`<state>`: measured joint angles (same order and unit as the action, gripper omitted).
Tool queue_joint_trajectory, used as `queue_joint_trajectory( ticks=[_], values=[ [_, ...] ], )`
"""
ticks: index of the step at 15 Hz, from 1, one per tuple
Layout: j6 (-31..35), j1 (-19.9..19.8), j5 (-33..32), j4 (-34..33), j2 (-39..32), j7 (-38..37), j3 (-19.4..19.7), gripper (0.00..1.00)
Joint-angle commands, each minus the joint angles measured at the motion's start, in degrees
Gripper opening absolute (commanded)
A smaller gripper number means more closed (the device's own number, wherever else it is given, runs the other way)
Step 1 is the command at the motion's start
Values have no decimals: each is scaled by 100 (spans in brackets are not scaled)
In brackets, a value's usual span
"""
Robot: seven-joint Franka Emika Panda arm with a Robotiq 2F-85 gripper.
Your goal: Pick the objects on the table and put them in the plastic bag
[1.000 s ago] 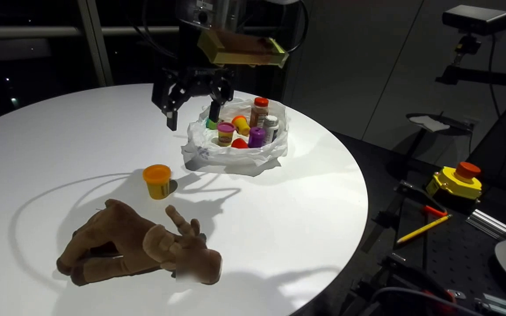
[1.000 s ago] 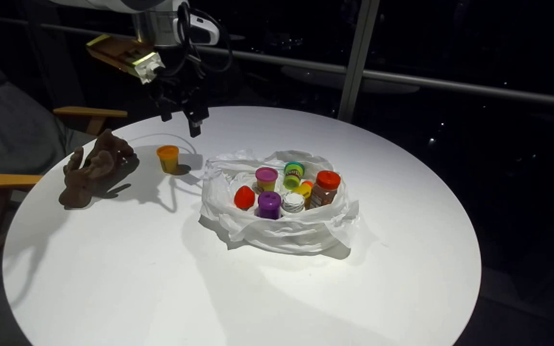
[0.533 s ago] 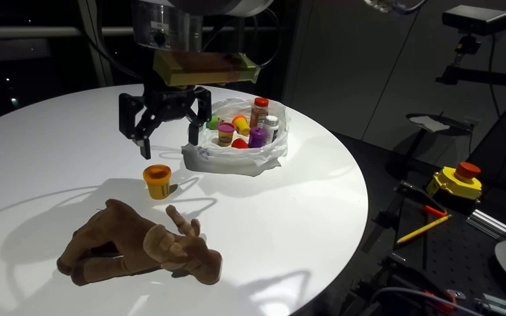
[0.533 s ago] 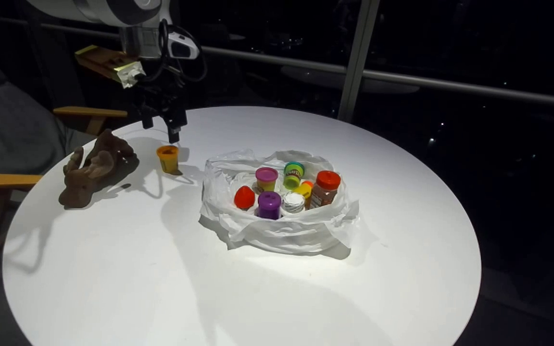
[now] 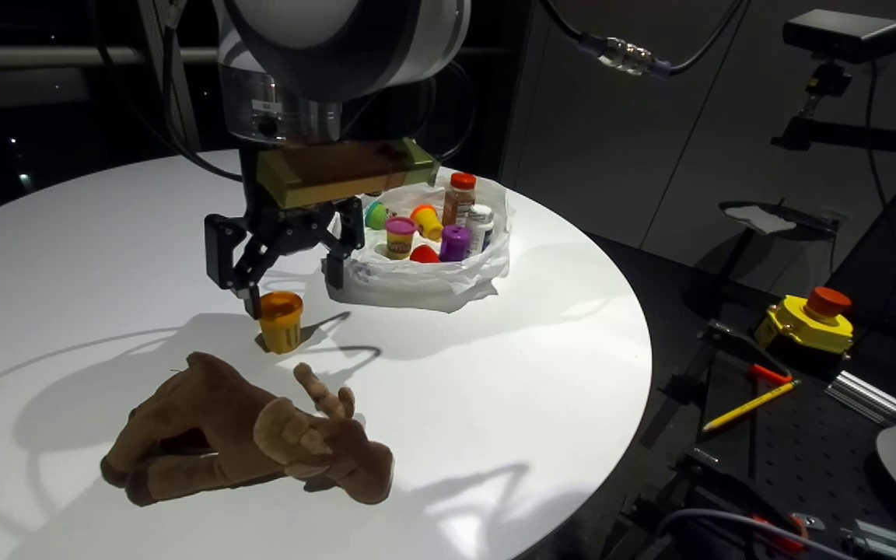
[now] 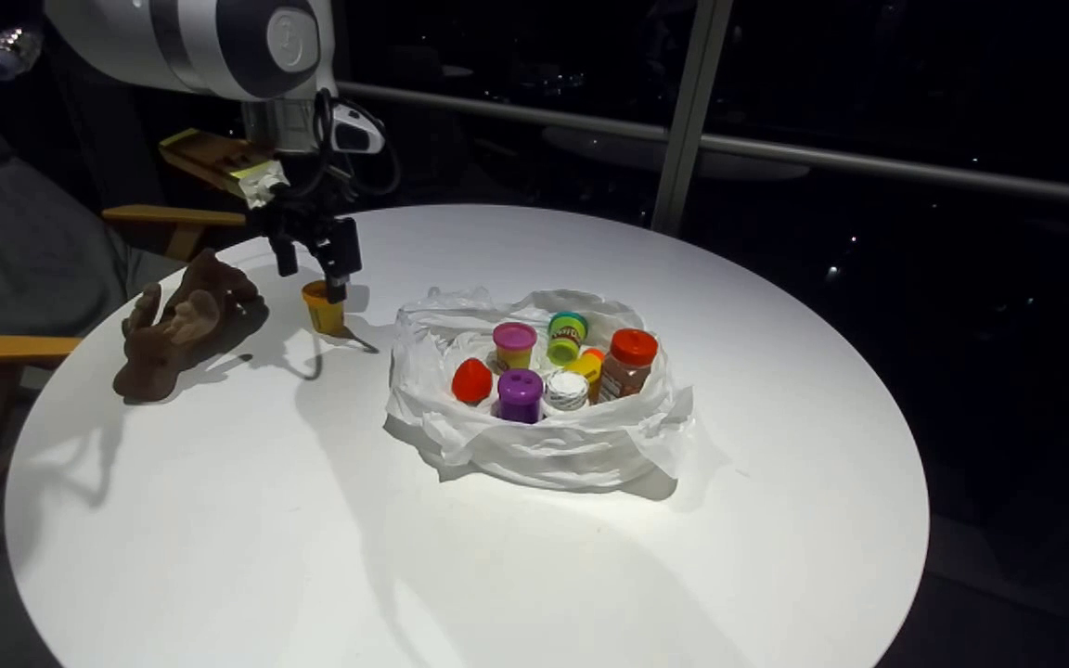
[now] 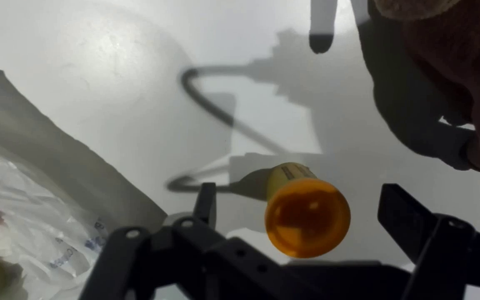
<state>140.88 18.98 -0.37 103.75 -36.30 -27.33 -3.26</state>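
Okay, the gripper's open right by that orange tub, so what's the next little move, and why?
Probably ease the gripper down slightly, jaws open, before closing. In the wrist view its fingers stand on either side of the orange tub, while in both exterior views they seem to reach only about its top, leaving most of its body below.

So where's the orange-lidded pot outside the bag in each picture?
In an exterior view: pot, left of centre, below midline.
In an exterior view: pot, left of centre, just above midline.
Wrist view: pot, right of centre, low.
Shared landmark: bag, right of it in both exterior views, left in wrist view.
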Motion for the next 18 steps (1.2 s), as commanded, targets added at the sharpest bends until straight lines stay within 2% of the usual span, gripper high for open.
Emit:
queue_joint_trajectory(
  ticks=[1,8,16,17,18],
  values=[
    [-26,-3,-15,-295,-153,126,65,100],
    [-20,-201,113,-334,-143,470,-36,100],
    [-67,-473,399,-188,-26,1270,-393,100],
    [-14,-323,253,-211,-111,1023,-222,100],
    [-14,-327,258,-204,-112,1039,-228,100]
  ],
)
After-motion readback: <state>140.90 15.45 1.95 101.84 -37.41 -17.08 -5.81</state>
